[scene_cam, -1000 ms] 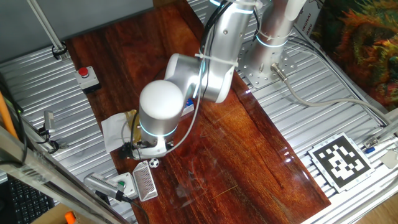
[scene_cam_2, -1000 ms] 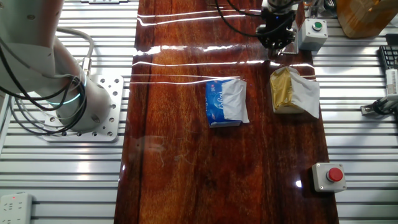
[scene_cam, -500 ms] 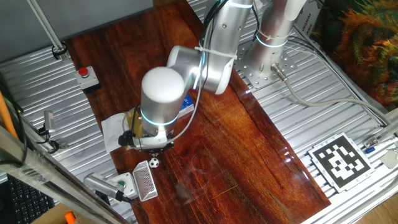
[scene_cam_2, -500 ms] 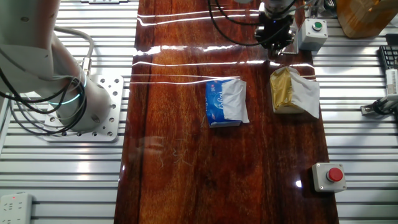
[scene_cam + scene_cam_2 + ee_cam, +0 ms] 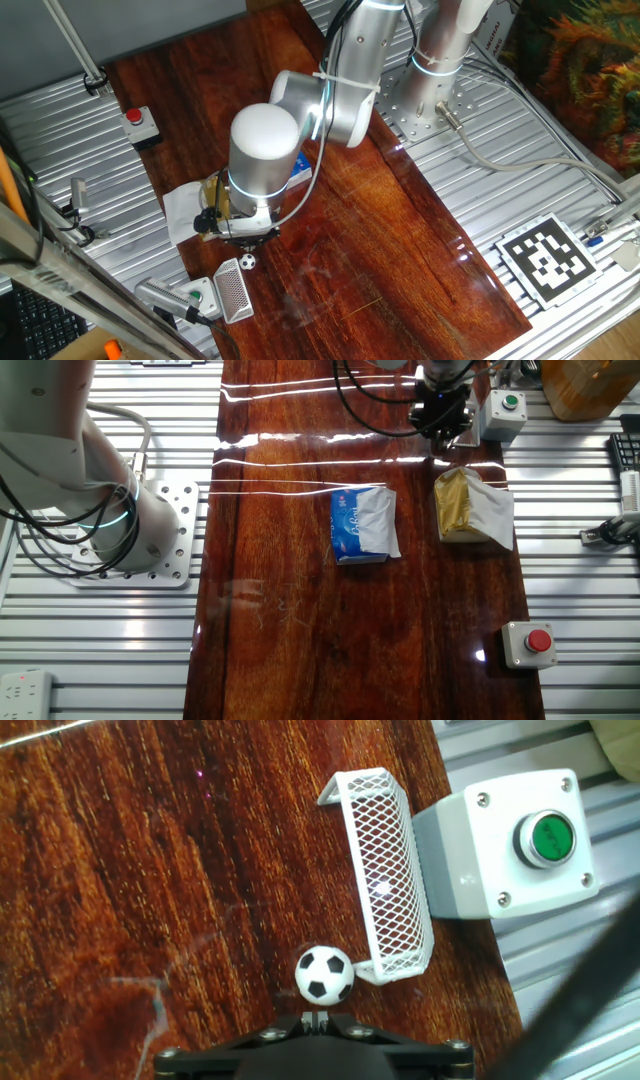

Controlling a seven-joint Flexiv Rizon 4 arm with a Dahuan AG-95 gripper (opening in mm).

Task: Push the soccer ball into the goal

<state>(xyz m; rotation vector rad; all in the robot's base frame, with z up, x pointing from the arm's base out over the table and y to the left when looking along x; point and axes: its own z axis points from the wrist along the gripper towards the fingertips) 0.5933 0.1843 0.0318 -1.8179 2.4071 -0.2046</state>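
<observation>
In the hand view the soccer ball (image 5: 324, 975) sits on the dark wooden table (image 5: 150, 870), just beside the near left corner of the goal (image 5: 385, 870) and outside its mouth. The goal stands against a white box with a green button (image 5: 505, 845) on its right. The gripper (image 5: 312, 1020) hangs just behind the ball, holding nothing, and its black base and closed fingertips show.
</observation>
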